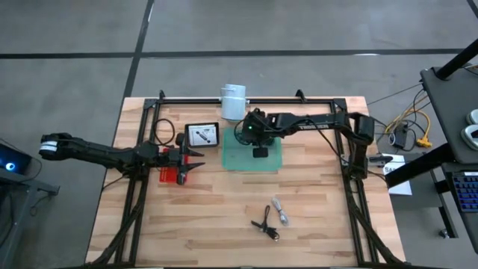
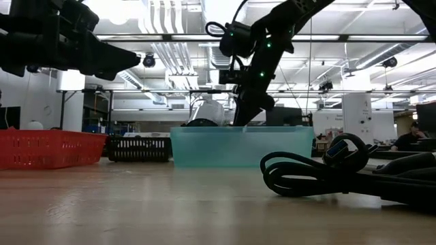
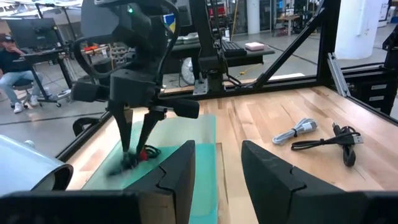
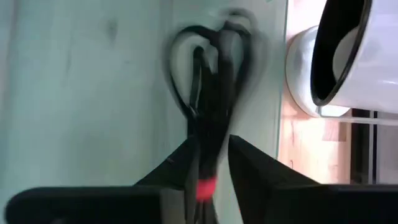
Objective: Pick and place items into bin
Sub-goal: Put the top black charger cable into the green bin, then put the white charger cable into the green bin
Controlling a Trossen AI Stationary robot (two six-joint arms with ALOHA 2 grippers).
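My right gripper [image 1: 259,149] reaches down into the shallow teal bin [image 1: 240,161] and is letting go of a looped black cable [image 4: 210,68] with a red band [image 4: 204,186]. The left wrist view shows that gripper [image 3: 134,146] just above the bin floor, with the cable [image 3: 138,157] at its tips. My left gripper [image 1: 196,158] hovers open to the left of the bin, its fingers [image 3: 180,171] pointing toward it. A grey cable [image 1: 280,210] and a black cable [image 1: 267,224] lie flat on the table nearer the front edge. A white card [image 1: 202,135] lies in a black tray. My right gripper releases the black cable bundle [image 4: 208,124] from between its two fingers, close to the red band. The fingers come from above, pointing down into the bin. The cable's loops reach past the fingertips at the bin floor [image 3: 124,165]; I cannot tell whether they rest on it.
A white cup [image 1: 233,101] stands just behind the bin at the far edge. A red basket [image 1: 173,175] sits under my left gripper. The black frame rails [image 1: 246,99] run along the table's sides. Bare wood lies in front of the bin.
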